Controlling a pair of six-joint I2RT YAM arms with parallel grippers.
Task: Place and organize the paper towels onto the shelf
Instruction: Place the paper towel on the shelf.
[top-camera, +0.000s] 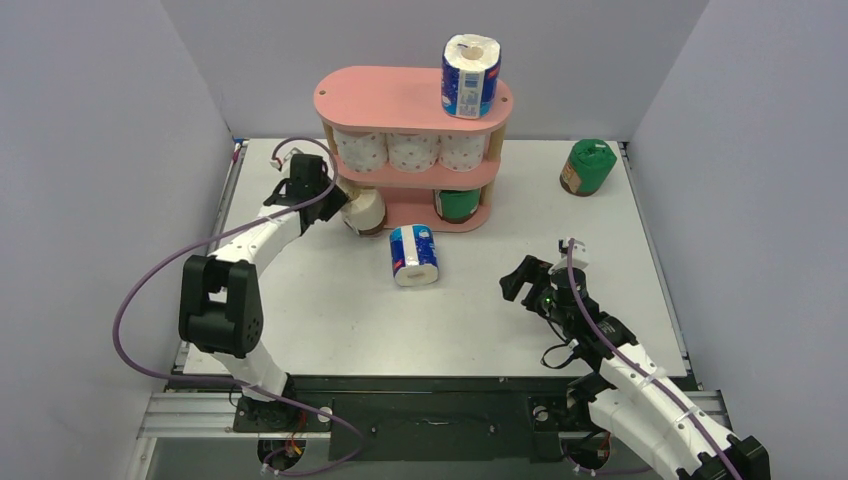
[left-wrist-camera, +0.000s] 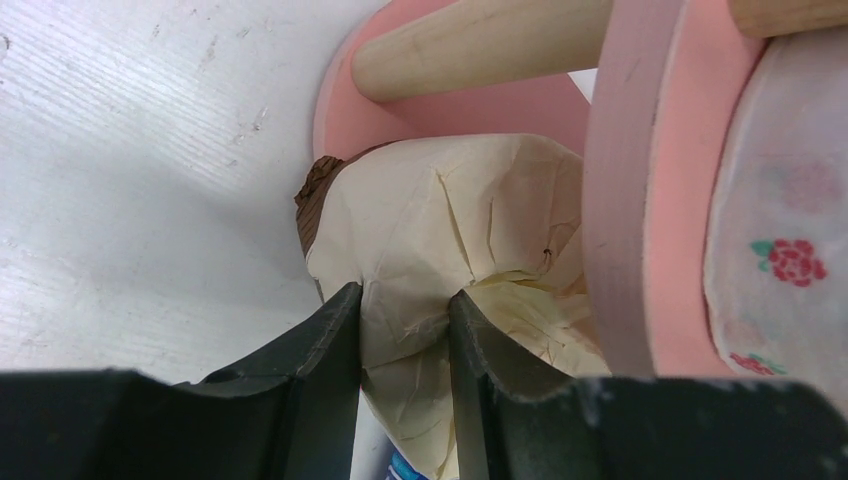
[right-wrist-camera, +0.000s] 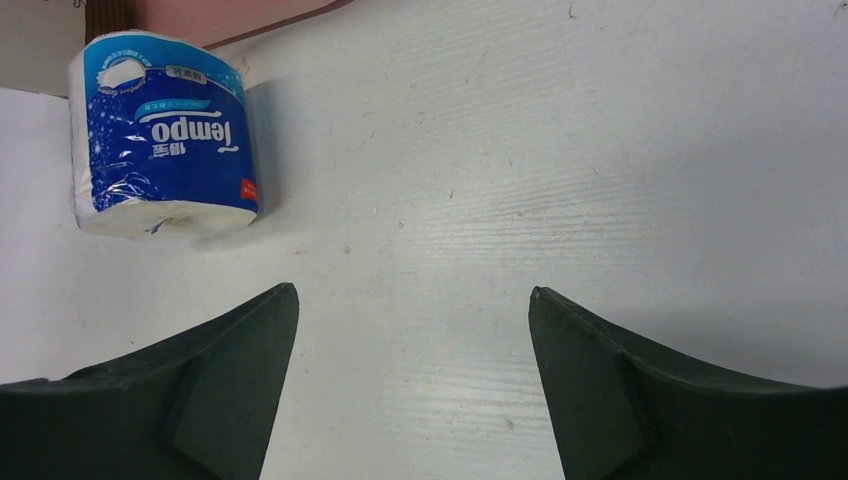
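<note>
The pink three-tier shelf (top-camera: 380, 98) stands at the back of the table. Three white pink-dotted rolls (top-camera: 410, 150) fill its middle tier, a green roll (top-camera: 457, 205) sits on the bottom tier, and a blue-and-white roll (top-camera: 470, 76) stands on top. My left gripper (top-camera: 340, 205) is shut on a beige-and-brown roll (left-wrist-camera: 440, 230) at the left end of the shelf's bottom board (left-wrist-camera: 335, 100). Another blue-and-white roll (top-camera: 413, 256) lies on the table in front of the shelf. My right gripper (top-camera: 522, 280) hovers open, right of that roll (right-wrist-camera: 160, 135).
A green roll (top-camera: 586, 167) stands alone at the back right of the table. Grey walls close in the table on three sides. A wooden post (left-wrist-camera: 480, 45) of the shelf runs just above the held roll.
</note>
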